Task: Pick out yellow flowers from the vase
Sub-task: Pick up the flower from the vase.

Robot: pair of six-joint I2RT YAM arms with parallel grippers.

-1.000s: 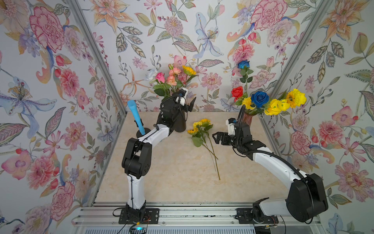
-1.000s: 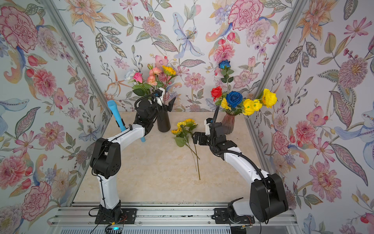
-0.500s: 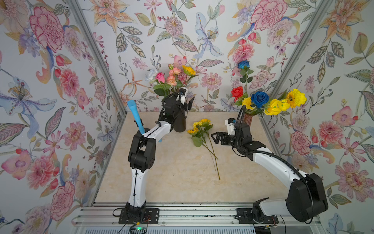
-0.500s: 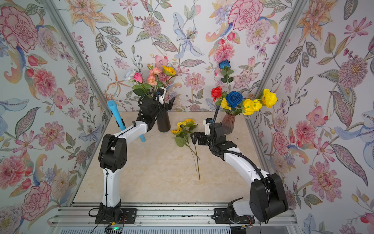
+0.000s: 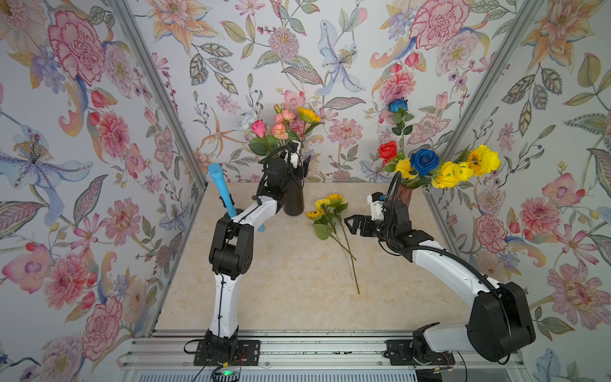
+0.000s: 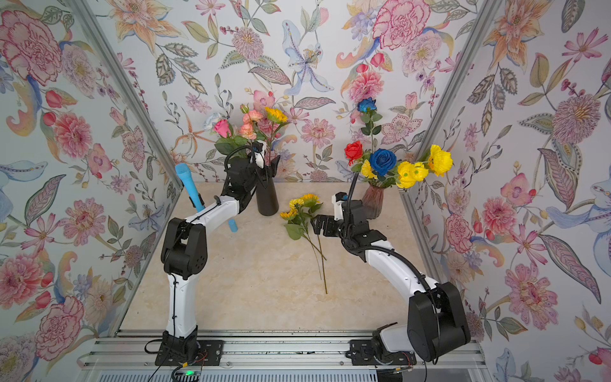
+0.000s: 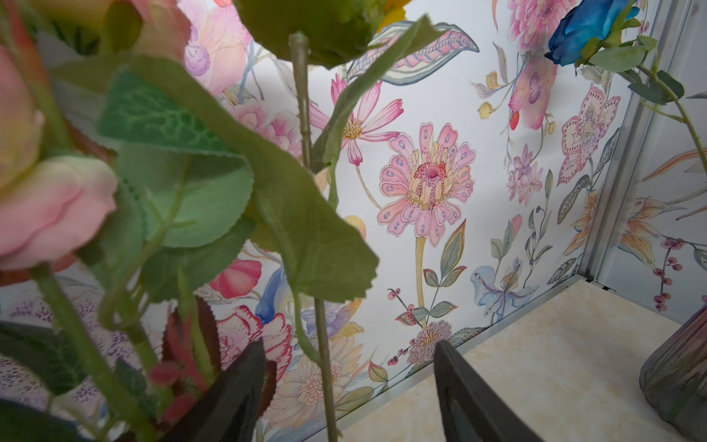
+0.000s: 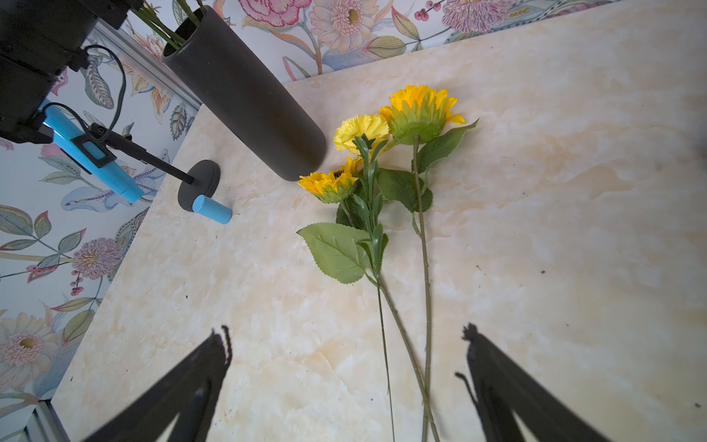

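A black vase (image 5: 293,201) at the back holds pink and peach roses and one yellow flower (image 5: 308,114) on a long stem. My left gripper (image 5: 299,155) is just above the vase's mouth. In the left wrist view its jaws (image 7: 344,361) stand apart with that green stem (image 7: 323,344) between them, not pinched. Three yellow flowers (image 5: 325,206) lie on the table beside the vase. My right gripper (image 5: 352,225) hovers open over their stems (image 8: 422,306), holding nothing. A ribbed glass vase (image 5: 405,198) at the right holds more yellow flowers (image 5: 453,172) with blue and red roses.
A blue microphone-shaped thing (image 5: 221,188) leans on a black stand (image 8: 199,183) at the left wall, behind my left arm. A short blue cylinder (image 8: 212,208) lies by the stand's base. Floral walls close in the back and both sides of the beige table (image 5: 281,291).
My left gripper's jaws have narrowed around the stem over the black vase, and the left arm's elbow has shifted right. The right arm has stayed still.
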